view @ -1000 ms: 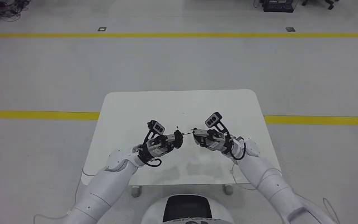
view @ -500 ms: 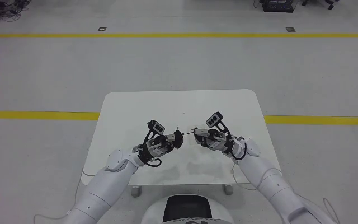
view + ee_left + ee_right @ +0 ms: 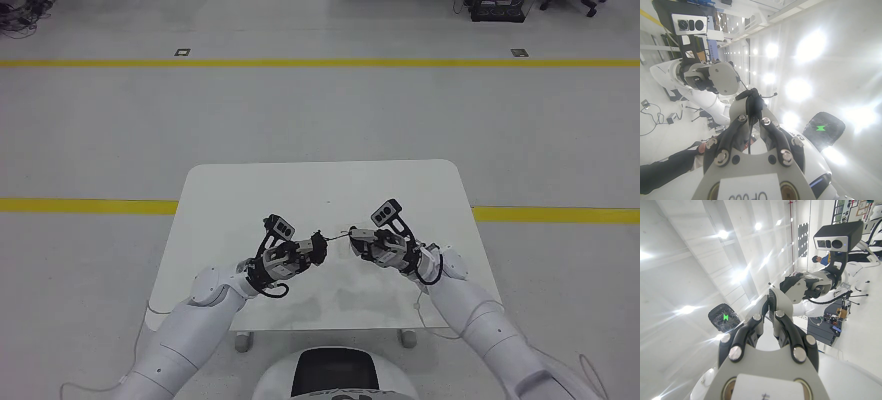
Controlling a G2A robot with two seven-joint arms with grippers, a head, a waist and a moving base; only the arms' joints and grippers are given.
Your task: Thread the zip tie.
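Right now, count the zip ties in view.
1. The zip tie stretches above the table between the left gripper and the right gripper, both shut on it. I see no other.

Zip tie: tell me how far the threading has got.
Done: the zip tie is off the table, the left gripper and right gripper each shut on part of it. In hand: the grippers face each other closely, the tie spanning between them. To do: no closed loop shows; whether the tip has entered the head is too small to tell, so threading and pulling through seem to remain.
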